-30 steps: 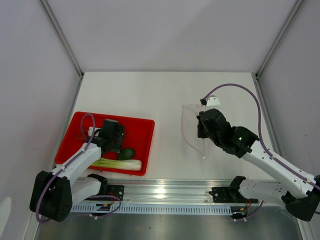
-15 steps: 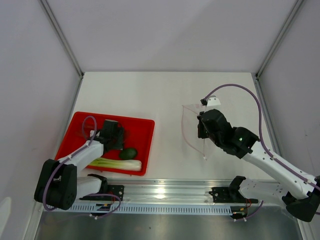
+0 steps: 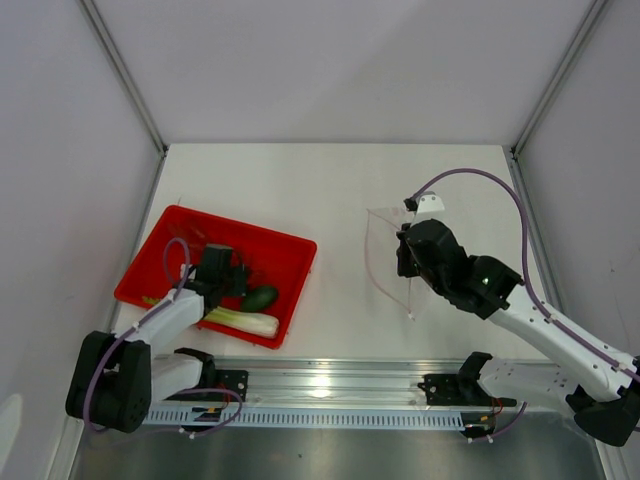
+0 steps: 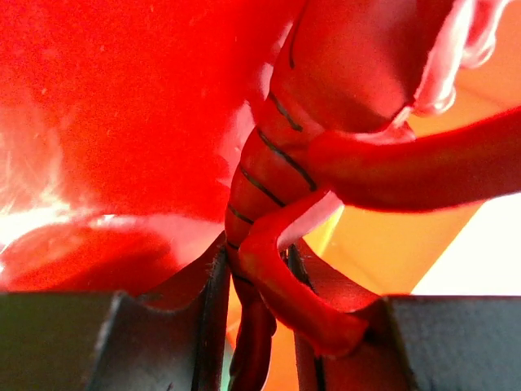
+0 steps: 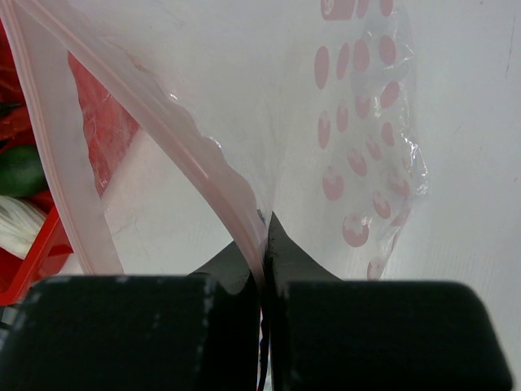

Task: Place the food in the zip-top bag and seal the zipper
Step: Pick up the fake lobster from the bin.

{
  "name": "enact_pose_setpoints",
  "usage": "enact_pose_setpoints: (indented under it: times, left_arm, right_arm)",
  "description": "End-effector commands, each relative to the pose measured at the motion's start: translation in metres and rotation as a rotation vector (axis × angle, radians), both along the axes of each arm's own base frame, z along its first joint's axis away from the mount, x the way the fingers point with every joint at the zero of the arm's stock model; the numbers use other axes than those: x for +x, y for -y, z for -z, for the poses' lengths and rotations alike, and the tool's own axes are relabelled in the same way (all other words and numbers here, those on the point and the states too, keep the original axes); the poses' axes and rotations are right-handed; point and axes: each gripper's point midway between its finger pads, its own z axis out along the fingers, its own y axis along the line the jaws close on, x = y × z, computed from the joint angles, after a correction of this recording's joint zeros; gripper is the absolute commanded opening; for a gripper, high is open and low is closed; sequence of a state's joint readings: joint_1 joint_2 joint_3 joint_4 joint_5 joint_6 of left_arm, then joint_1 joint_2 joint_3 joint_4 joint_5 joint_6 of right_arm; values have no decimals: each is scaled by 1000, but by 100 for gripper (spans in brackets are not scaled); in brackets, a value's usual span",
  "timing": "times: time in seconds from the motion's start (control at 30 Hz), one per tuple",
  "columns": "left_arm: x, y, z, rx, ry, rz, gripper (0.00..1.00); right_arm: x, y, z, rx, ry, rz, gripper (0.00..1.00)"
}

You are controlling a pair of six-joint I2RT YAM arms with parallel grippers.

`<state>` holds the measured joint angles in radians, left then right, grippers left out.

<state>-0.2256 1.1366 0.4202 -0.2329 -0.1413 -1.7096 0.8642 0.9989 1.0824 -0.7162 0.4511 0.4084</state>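
In the left wrist view the red lobster (image 4: 326, 73) fills the picture, and my left gripper (image 4: 256, 259) is shut on its tail and one leg. From above, that gripper (image 3: 222, 272) sits low in the red tray (image 3: 250, 232), hiding the lobster. Beside it lie the dark-green fruit (image 3: 260, 297) and the leek (image 3: 245, 320). My right gripper (image 5: 264, 220) is shut on the mouth edge of the zip-top bag (image 5: 326, 122), by the pink zipper (image 5: 65, 171). From above, the right gripper (image 3: 404, 262) holds the bag (image 3: 385, 245) up on edge, its mouth towards the tray.
The tray lies askew at the left front of the white table (image 3: 330, 190). A metal rail (image 3: 330, 385) runs along the near edge. Grey walls close in both sides. Past the bag's left edge, the right wrist view shows the fruit (image 5: 20, 167) and leek (image 5: 18, 220).
My left gripper has closed from wide open onto the lobster. The red tray has swung round under it and now lies askew. The right arm and bag have barely moved.
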Motion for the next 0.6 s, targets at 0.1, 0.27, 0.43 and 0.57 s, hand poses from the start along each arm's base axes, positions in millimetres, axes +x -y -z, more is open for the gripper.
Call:
enact_pose_setpoints:
  times: [0.1, 0.27, 0.43, 0.57]
  left_arm:
    - [-9, 5, -32, 1, 98, 98, 8]
    - [-24, 8, -63, 32, 163, 178, 1]
    - [-40, 20, -102, 76, 241, 318, 1]
    - [-52, 39, -136, 115, 317, 497, 1]
  right_arm:
    - [3, 0, -14, 37, 45, 3, 0]
    - [2, -4, -13, 38, 37, -11, 0]
    - [6, -5, -15, 28, 48, -14, 0]
    - [10, -7, -16, 4, 53, -20, 0]
